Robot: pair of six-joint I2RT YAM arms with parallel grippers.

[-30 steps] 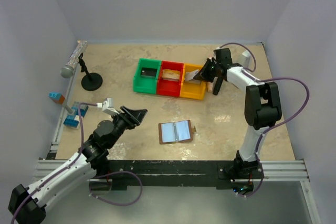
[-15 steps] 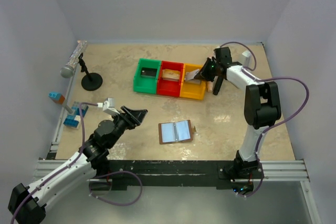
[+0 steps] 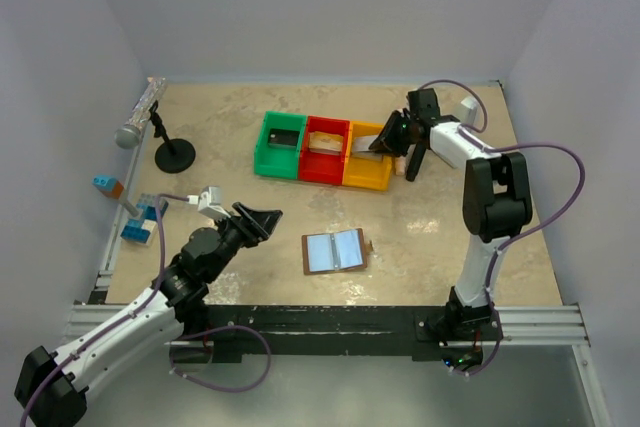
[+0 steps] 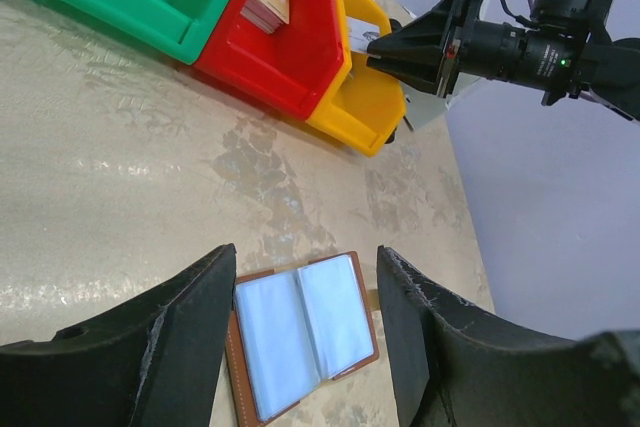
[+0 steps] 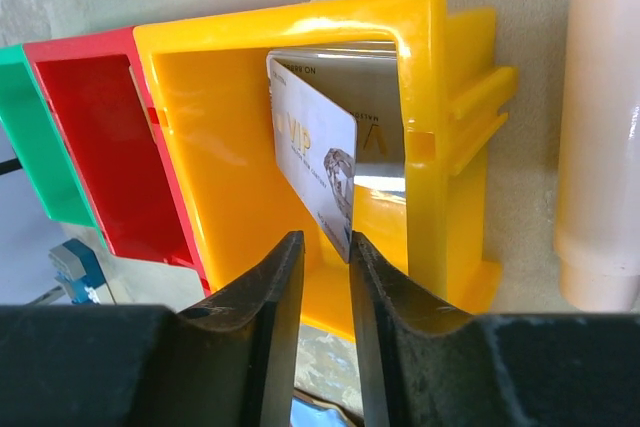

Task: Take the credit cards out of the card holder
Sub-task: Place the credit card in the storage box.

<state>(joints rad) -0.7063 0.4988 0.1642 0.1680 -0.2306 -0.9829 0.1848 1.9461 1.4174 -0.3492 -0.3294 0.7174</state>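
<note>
The brown card holder (image 3: 334,250) lies open and flat on the table, its grey-blue pockets up; it also shows in the left wrist view (image 4: 305,332). My left gripper (image 3: 262,219) hovers open and empty just left of it (image 4: 305,257). My right gripper (image 3: 388,139) is over the yellow bin (image 3: 368,183). Its jaws (image 5: 325,242) stand a little apart, and the corner of a silvery credit card (image 5: 315,162) rests against one finger. That card leans tilted inside the yellow bin (image 5: 220,147). A dark card (image 3: 284,137) lies in the green bin and a tan card (image 3: 325,139) in the red bin.
The green (image 3: 262,152), red (image 3: 322,173) and yellow bins stand in a row at mid-table. A microphone (image 3: 138,119) on a round-based stand (image 3: 175,157) is at the far left. Blue blocks (image 3: 140,222) sit by the left edge.
My right gripper has shifted slightly further over the yellow bin, with the silvery card now leaning inside it. The left arm has barely moved.
</note>
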